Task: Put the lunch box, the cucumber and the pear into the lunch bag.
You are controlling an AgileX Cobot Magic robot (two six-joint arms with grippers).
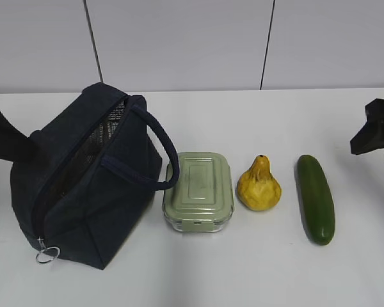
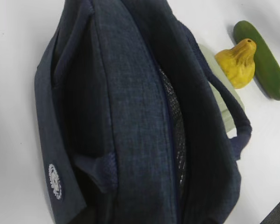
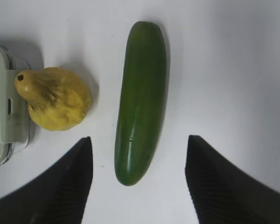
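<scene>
Cucumber (image 3: 141, 100) is the likely first pick: right gripper (image 3: 139, 179) hangs above its near end, fingers spread wide either side, holding nothing. It lies lengthwise on the table (image 1: 256, 268), far right of the row, apart from the pear (image 1: 258, 186). Looks smooth and rigid, probably slippery; I'd grab across the middle, not the rounded tip, so it doesn't pivot or squirt out.

Pear sits between cucumber and lunch box (image 1: 198, 190), just beside the box. Wrinkled skin should give grip; take the fat body, not the narrow neck.

Box looks the heaviest, with a hard lid and glassy base. Grip across the short sides.

Lunch bag (image 1: 83, 185) at far left, zip open, lining showing. Soft fabric, mouth narrow and may sag shut. Left gripper is visible beside it, open, but can't tell how far.
</scene>
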